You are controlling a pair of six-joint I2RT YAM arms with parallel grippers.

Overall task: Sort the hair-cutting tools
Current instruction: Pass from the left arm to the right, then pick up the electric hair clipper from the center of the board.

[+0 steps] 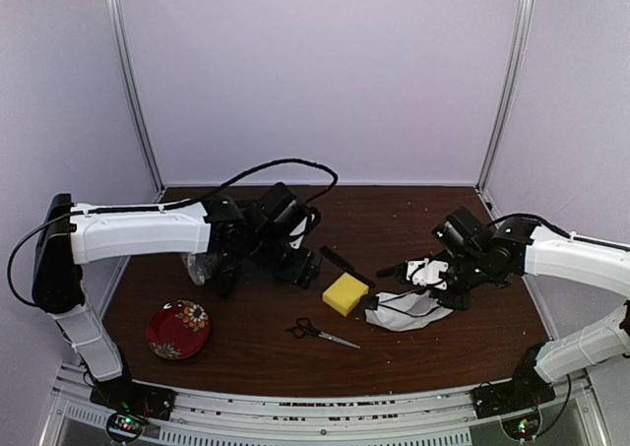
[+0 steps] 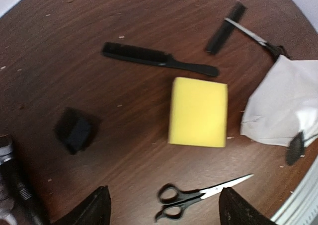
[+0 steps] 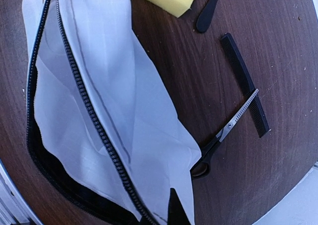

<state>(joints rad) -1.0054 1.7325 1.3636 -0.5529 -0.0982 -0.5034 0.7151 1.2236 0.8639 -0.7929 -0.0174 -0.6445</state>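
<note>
While left fingers spread, right fingers pressed together, two scissors, two combs.

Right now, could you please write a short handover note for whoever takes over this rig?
Left gripper: open, empty.
Right gripper: shut at the edge of the white pouch; whether it pinches fabric is unclear.
On the table, loose: near scissors, handled comb, square black piece, partly seen trimmer, flat comb with second scissors lying across it beside the pouch.
Done: nothing visibly sorted. Left: every tool.
</note>
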